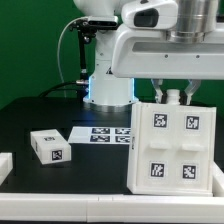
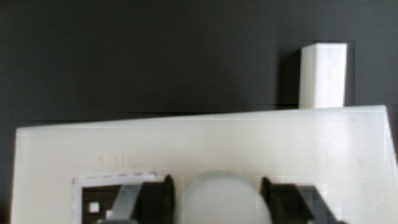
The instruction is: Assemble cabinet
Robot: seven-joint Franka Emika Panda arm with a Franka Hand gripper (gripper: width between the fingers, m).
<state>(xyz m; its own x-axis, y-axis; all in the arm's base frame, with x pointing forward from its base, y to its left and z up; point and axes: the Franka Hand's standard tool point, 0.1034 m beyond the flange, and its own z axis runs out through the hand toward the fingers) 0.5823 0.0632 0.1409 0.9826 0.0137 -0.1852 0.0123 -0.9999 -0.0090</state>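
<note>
Near the front edge of the black counter (image 1: pixel 40 112) the cabinet (image 1: pixel 170 150) stands upright, a smooth white plastic box with four square tags, its top knob pinched by the gripper (image 1: pixel 174 99). Open counter separates it from a tagged white block (image 1: pixel 50 147); the marker board (image 1: pixel 105 134) lies farther back.

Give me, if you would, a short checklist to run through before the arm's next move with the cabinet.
1. The gripper is shut on the top knob of the cabinet: ok.
2. The cabinet stands upright: ok.
3. The small tagged block lies apart from the cabinet: ok.
4. The marker board is free of the cabinet: cannot tell.
5. The cabinet's base rests on the table: cannot tell.
</note>
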